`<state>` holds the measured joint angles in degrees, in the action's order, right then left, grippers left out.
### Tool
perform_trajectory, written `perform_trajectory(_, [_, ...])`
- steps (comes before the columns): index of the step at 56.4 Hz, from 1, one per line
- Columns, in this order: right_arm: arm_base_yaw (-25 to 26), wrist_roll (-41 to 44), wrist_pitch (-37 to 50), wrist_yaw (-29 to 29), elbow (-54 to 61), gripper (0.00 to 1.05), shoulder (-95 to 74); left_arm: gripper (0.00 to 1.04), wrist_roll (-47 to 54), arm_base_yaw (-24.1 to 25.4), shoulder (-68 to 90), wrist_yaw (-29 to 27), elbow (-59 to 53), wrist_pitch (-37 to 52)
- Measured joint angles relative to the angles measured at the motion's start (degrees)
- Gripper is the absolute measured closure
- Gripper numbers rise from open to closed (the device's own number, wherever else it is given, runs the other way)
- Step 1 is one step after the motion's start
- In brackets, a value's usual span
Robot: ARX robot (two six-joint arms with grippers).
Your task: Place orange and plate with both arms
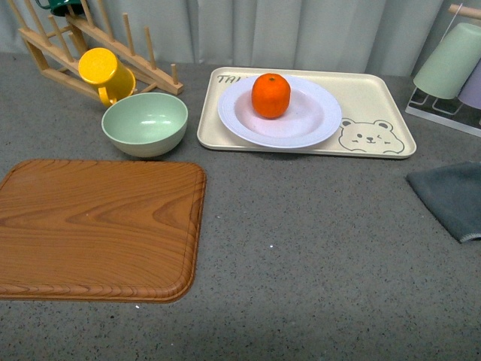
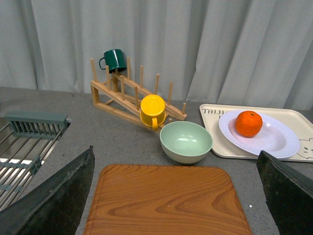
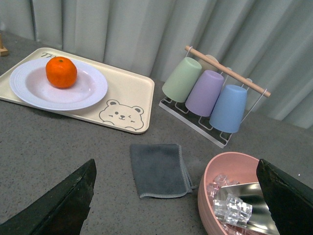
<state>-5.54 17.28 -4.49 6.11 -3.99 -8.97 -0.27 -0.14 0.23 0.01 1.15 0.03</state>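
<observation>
Both hands, left (image 2: 176, 196) and right (image 3: 176, 196), are hanging wide open, holding nothing; the orange (image 1: 270, 95) is sitting on the plate (image 1: 316, 124), so grasping it squarely should keep it from rolling.

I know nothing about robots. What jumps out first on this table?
Brightest is the orange, sitting in a pale plate on a cream bear tray at the back. A big wooden board fills the near left, with a mint-green bowl and a yellow mug behind it.
</observation>
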Motion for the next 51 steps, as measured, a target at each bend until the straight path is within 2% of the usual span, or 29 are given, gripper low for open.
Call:
perform_trajectory(8, [2.6, -0.4, -0.5, -5.5, 0.2, 0.09, 5.2, 0.06, 0.0, 0.0, 0.0, 0.0, 0.0, 0.0])
perform_trajectory(17, [3.4, -1.4, 0.0, -6.2, 0.6, 0.10, 5.8, 0.06, 0.0, 0.0, 0.0, 0.0, 0.0, 0.0])
perform_trajectory(20, [4.4, -5.7, 3.2, -6.4, 2.5, 0.19, 7.5, 0.06, 0.0, 0.0, 0.0, 0.0, 0.0, 0.0])
perform_trajectory(26, [5.4, -13.0, 4.1, -6.0, 3.6, 0.38, 8.7, 0.06, 0.0, 0.0, 0.0, -0.1, 0.0, 0.0])
perform_trajectory(47, [5.4, -16.4, 4.2, -6.1, 3.7, 1.02, 8.8, 0.06, 0.0, 0.0, 0.0, 0.0, 0.0, 0.0])
perform_trajectory(51, [5.4, -16.5, 4.2, -6.1, 3.7, 1.04, 8.8, 0.06, 0.0, 0.0, 0.0, 0.0, 0.0, 0.0])
